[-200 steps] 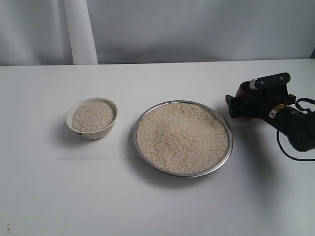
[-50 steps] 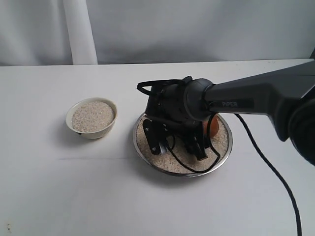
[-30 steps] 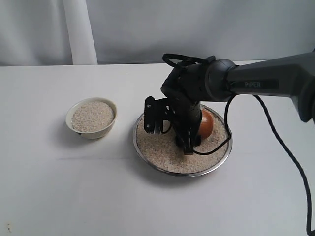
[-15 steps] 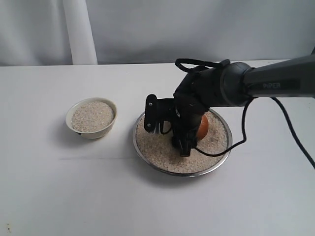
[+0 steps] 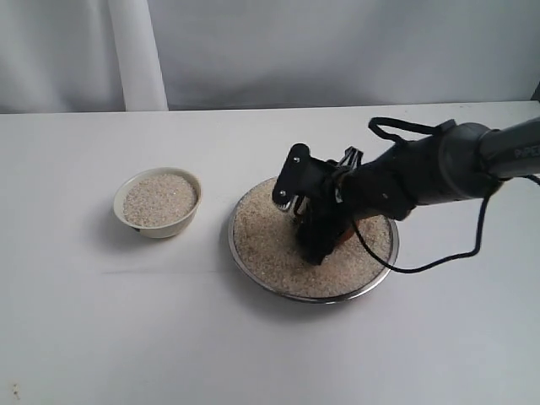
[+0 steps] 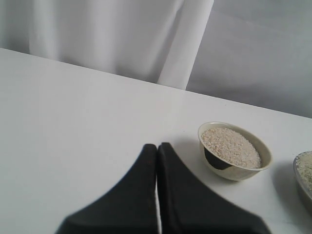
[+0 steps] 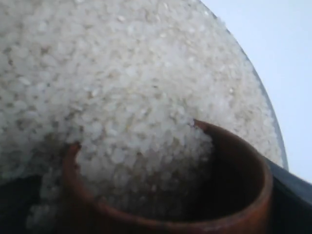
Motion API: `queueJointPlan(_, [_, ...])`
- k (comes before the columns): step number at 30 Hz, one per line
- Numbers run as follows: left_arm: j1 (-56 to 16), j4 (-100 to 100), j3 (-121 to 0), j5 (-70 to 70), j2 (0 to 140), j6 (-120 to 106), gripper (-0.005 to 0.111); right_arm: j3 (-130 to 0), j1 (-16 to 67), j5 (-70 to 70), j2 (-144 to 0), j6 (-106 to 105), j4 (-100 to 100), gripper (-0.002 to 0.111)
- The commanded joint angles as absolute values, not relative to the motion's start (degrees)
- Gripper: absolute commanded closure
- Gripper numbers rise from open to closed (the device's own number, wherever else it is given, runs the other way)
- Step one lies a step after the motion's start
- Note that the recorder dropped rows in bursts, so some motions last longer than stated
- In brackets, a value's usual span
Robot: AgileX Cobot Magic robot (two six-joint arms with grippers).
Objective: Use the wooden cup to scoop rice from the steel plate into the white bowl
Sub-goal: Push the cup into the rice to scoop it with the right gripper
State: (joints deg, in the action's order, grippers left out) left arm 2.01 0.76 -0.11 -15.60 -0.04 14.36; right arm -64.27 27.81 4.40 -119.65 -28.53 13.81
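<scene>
The steel plate (image 5: 246, 268) sits mid-table, heaped with rice (image 5: 266, 240). My right gripper (image 5: 319, 240) is low over the plate's middle, shut on the wooden cup (image 7: 243, 161). The cup is tipped with its mouth dug into the rice (image 7: 146, 73), and grains fill much of its inside. A dark finger (image 7: 292, 192) shows beside the cup. In the exterior view the arm hides nearly all of the cup. The white bowl (image 5: 158, 226), full of rice, stands left of the plate. My left gripper (image 6: 157, 146) is shut and empty, above bare table short of the white bowl (image 6: 234, 173).
A black cable (image 5: 422, 270) from the right arm loops over the plate's right rim onto the table. Pale curtain with a white vertical fold (image 5: 135, 55) closes the back. The plate's edge (image 6: 304, 180) just shows in the left wrist view.
The right arm has dropped lower and swung its wrist over toward the right. The cup, which showed orange-brown beside the gripper, is now tipped into the rice and almost hidden.
</scene>
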Motion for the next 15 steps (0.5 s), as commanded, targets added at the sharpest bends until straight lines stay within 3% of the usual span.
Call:
queueJointPlan(1, [1.74,0.52,0.00,-15.23,0.00,14.56,0.107,-52.93,23.30,-2.21,-119.41,-28.21,11.26,0.108])
queueJointPlan(6, [1.74,0.52,0.00,-15.23,0.00,14.56,0.107,-48.77,22.71,-12.79,-115.58,-23.22,11.64,0.108])
queueJointPlan(15, [1.74,0.52,0.00,-15.23,0.00,14.56,0.107,-48.77,22.85,-26.63,-109.40,-1.26,29.17,0.108])
